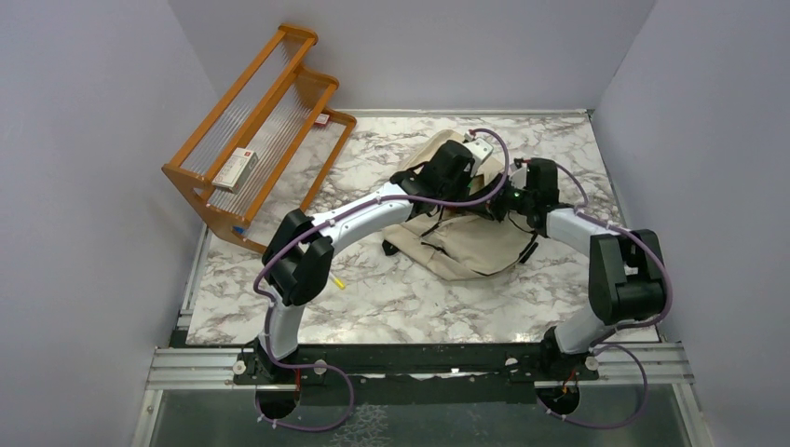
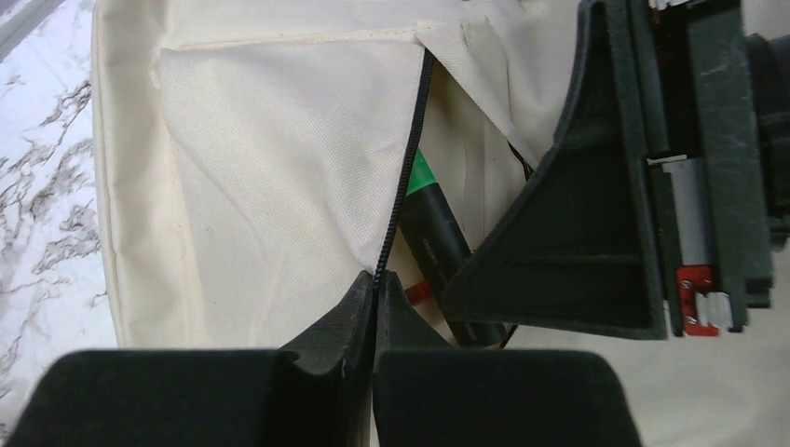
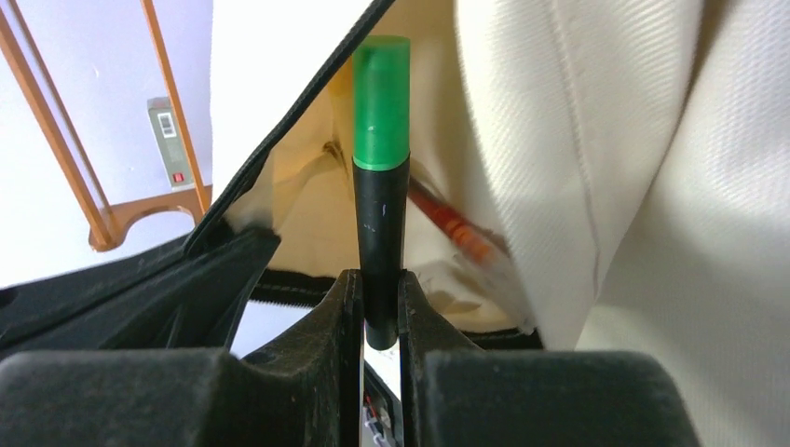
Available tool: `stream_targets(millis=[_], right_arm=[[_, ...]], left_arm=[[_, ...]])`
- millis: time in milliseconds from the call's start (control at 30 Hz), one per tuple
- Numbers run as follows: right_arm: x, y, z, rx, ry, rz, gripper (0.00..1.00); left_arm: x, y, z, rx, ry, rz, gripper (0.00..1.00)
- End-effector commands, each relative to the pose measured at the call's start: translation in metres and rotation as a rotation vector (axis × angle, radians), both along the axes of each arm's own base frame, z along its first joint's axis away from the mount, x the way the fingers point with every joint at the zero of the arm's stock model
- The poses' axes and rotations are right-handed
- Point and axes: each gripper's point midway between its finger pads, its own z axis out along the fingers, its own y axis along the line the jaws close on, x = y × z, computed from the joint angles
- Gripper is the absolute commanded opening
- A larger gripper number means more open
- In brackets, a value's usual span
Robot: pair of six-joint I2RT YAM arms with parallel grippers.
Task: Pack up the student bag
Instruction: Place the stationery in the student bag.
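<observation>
Top view: student bag (image 1: 466, 244) at frame center on marble table (image 1: 401, 298). L gripper (image 2: 375, 291) pressed together on bag's zipper edge, pocket gaping. R gripper (image 3: 380, 303) pinching green-capped marker (image 3: 380, 177), cap end inside opening. Wooden rack (image 1: 251, 140) upper left.

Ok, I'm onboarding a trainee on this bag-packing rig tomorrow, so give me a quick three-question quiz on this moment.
1. True or false: the right gripper holds a green-capped marker.
2. What do the left gripper's jaws pinch? A) a black strap, B) the zipper edge of the student bag, C) nothing.
3. Fill in: a small ____ lies on the wooden rack.

Key: 1 true. 2 B. 3 box.
</observation>
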Motion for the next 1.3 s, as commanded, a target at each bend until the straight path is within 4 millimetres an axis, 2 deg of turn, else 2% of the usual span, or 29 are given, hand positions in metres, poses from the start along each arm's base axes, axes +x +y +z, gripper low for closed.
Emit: stream_targets(millis=[0,200,367,533,833,1033,1200,1267], right_arm=[[0.026,0.006,0.01,0.014,-0.057,-0.037,0.0],[0.046,0.02,0.013,0.008,-0.082,-0.021,0.02],[0.053,0.029,0.01,0.009,-0.072,-0.002,0.14],[0.055,0.027,0.006,-0.027,-0.071,-0.003,0.24],[0.048,0.016,-0.001,-0.117,-0.073,-0.025,0.32],[0.039,0.004,0.001,-0.199,-0.104,-0.037,0.33],[0.021,-0.01,0.008,-0.266,-0.142,-0.06,0.32],[0.011,-0.018,0.016,-0.299,-0.159,-0.086,0.33]], left_arm=[[-0.01,-0.008,0.04,-0.087,-0.037,-0.044,0.0],[-0.013,-0.011,0.037,-0.093,-0.023,-0.063,0.0],[-0.014,-0.008,0.029,-0.094,-0.017,-0.052,0.0],[-0.016,-0.007,0.024,-0.1,-0.009,-0.048,0.0],[-0.015,-0.005,0.019,-0.087,-0.009,-0.043,0.0],[-0.012,-0.001,0.015,-0.08,-0.002,-0.007,0.0],[-0.009,0.005,0.026,-0.116,0.0,0.028,0.01],[-0.01,0.006,0.033,-0.138,0.003,0.028,0.07]])
